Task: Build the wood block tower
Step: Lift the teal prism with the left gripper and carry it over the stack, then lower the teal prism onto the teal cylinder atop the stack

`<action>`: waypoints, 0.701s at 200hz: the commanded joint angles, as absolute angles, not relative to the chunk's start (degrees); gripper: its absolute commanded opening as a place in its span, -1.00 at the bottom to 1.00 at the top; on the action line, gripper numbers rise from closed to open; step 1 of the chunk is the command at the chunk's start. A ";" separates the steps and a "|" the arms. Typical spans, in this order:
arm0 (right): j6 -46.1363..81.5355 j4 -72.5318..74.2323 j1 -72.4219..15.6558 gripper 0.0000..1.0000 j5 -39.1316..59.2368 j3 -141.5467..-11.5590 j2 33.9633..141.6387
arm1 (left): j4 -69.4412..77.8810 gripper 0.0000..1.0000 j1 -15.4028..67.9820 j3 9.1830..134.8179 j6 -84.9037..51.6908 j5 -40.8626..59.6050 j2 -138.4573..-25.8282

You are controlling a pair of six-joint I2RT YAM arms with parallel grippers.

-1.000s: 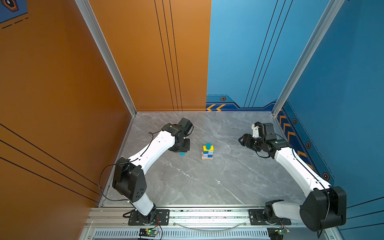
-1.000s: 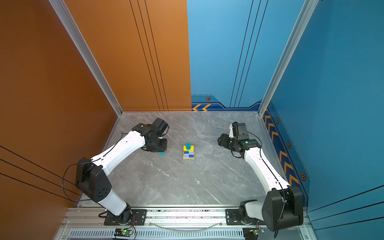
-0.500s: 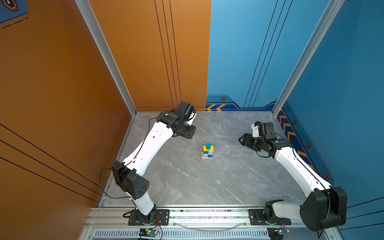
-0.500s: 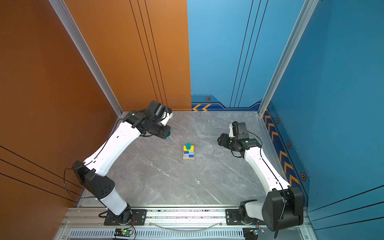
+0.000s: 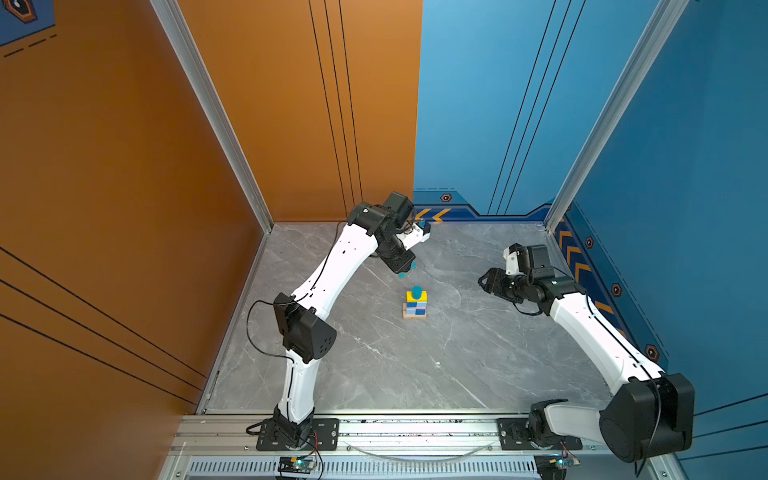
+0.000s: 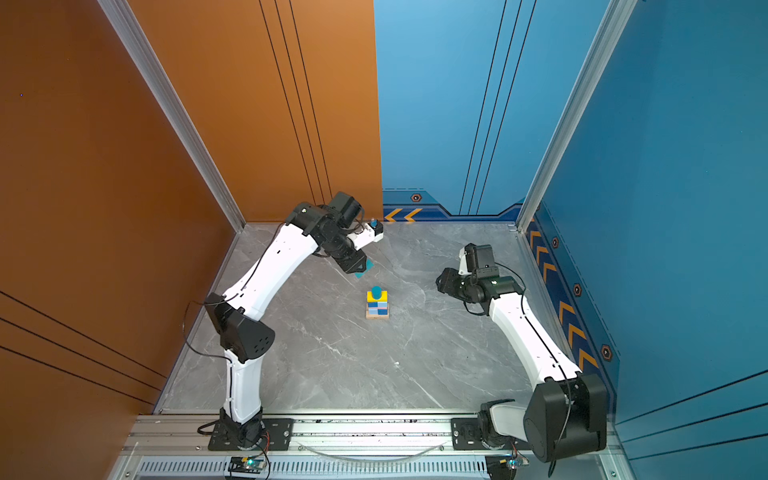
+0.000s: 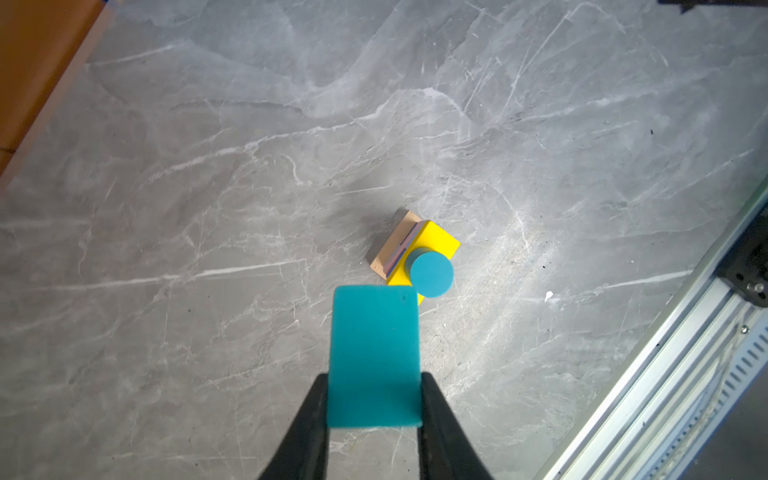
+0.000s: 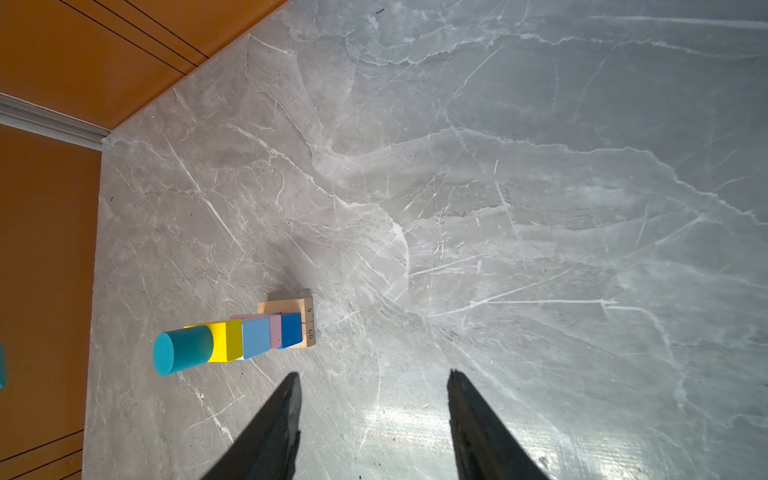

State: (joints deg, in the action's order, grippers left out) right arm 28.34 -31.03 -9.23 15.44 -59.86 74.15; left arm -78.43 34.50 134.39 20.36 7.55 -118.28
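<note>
Tower [image 5: 415, 303] stands near left gripper [image 7: 374, 376] clamping teal prism [image 7: 374, 340]; right gripper [image 8: 372, 374] gapes empty.

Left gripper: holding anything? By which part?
Yes. The left gripper clamps the teal block by two opposite side faces near one end; the rest sticks out past the fingertips. The right gripper is open and holds nothing.

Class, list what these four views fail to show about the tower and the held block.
- Held teal block: left wrist view shows one flat face only; overall shape unclear; the left gripper nearly hides it in both top views.
- The tower, lower layers: covered by the yellow block in left wrist view.
- Teal sliver: cut off by the right wrist view's edge.
</note>
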 commanded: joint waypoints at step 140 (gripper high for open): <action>27.60 -33.97 -8.78 0.13 15.14 -61.35 76.68 | -86.13 -1.00 40.80 140.40 45.94 0.79 -126.18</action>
